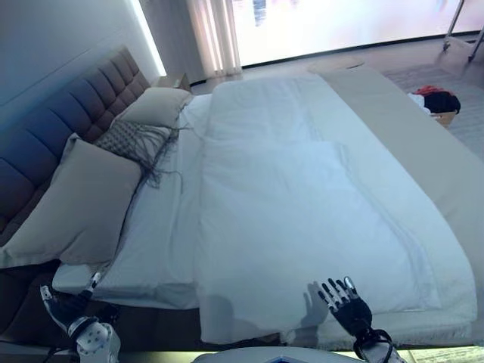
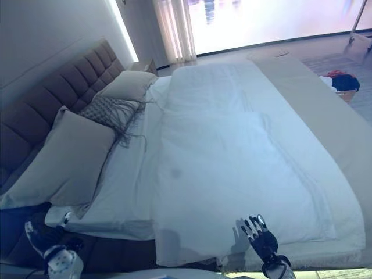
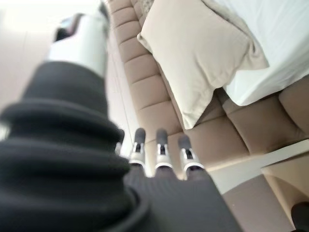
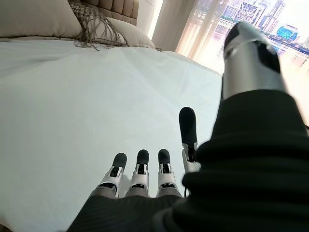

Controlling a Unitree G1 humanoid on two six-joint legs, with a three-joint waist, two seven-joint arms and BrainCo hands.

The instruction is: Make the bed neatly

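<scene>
White duvet (image 1: 302, 219) spread flat over most of the bed (image 1: 446, 181), reaching the near edge, with two beige pillows (image 1: 76, 200) and a fringed cushion (image 1: 132, 140) along the headboard (image 1: 68, 113) side. Right hand (image 1: 346, 304) over the duvet at the near edge, fingers (image 4: 140, 166) straight and open, holding nothing. Left hand (image 1: 64, 306) low beside the near headboard corner, fingers (image 3: 161, 147) straight, also empty.
</scene>
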